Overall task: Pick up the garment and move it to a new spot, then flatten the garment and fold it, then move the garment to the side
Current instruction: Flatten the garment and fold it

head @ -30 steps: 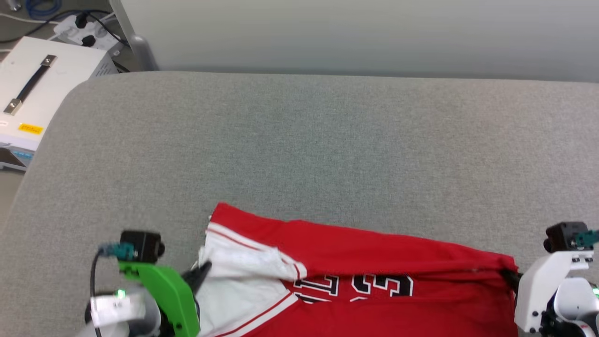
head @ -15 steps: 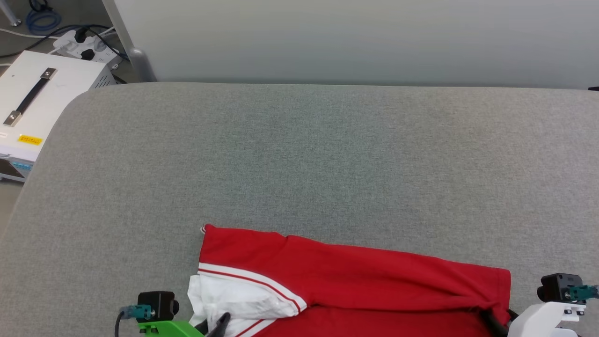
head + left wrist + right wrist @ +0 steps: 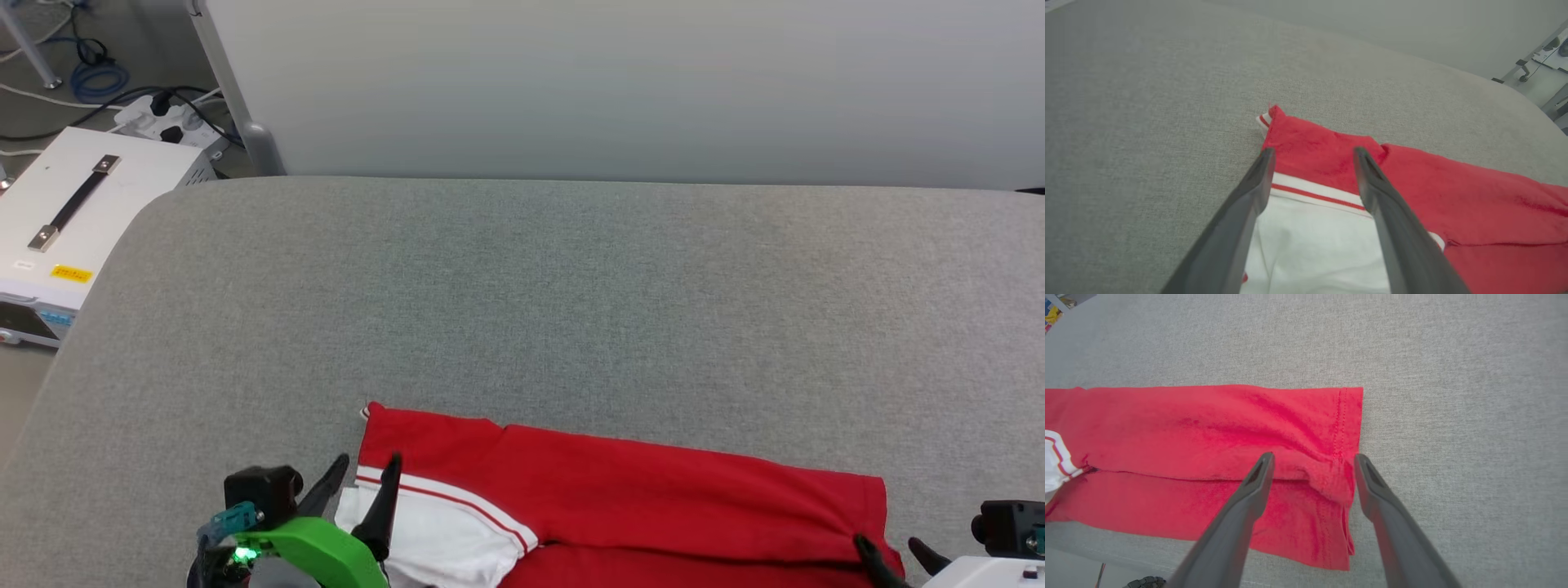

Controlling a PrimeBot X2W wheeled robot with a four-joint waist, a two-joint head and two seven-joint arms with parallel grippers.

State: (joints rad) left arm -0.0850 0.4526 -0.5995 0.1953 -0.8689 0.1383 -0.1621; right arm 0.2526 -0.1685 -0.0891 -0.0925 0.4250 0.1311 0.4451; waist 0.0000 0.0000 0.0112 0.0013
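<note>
Garment, a red jersey with white sleeve [image 3: 637, 490], lies folded along the grey upholstered surface [image 3: 571, 286] near edge; my left gripper [image 3: 367, 462] and right gripper [image 3: 886, 543] just let go, fingers spread, so this fold looks laid.

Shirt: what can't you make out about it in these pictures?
- Head view: the shirt runs off the bottom edge, so its near part is cut off.
- Left wrist view: the white sleeve is partly behind the left gripper and cut off below.
- Right wrist view: the upper fold covers the layer beneath; the left edge cuts the shirt off.
</note>
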